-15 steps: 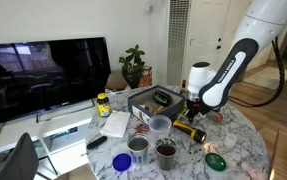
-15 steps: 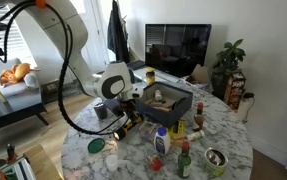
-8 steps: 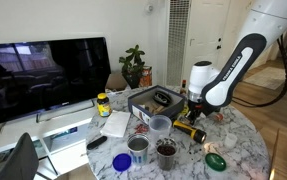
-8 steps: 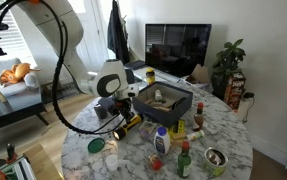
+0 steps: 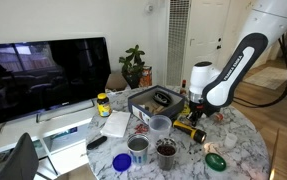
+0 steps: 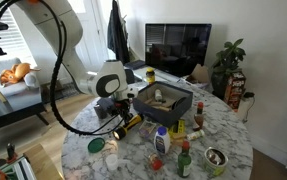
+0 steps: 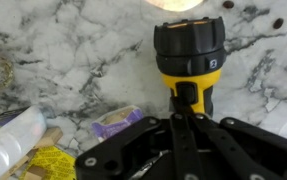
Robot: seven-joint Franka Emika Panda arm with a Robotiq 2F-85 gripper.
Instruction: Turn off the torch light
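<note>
The torch light (image 7: 188, 55), yellow-bodied with a black head, lies on the marble table and points away from me in the wrist view. A bright glow (image 7: 178, 4) falls on the marble in front of its head. My gripper (image 7: 186, 100) is shut, fingers together, with the tips resting on the black switch on top of the yellow body. In both exterior views the gripper (image 5: 193, 114) (image 6: 118, 110) hangs directly over the torch light (image 5: 190, 129) (image 6: 127, 126).
A black box (image 5: 153, 100) (image 6: 165, 102) stands beside the torch. Cups (image 5: 140, 146) (image 5: 167, 150), a yellow-lidded jar (image 5: 103, 103), bottles (image 6: 161, 140) and a green lid (image 5: 216, 160) crowd the table. Snack wrappers (image 7: 118, 122) lie next to the torch.
The arm shifted slightly over the torch between one second and half a second ago. Since then nothing has visibly moved.
</note>
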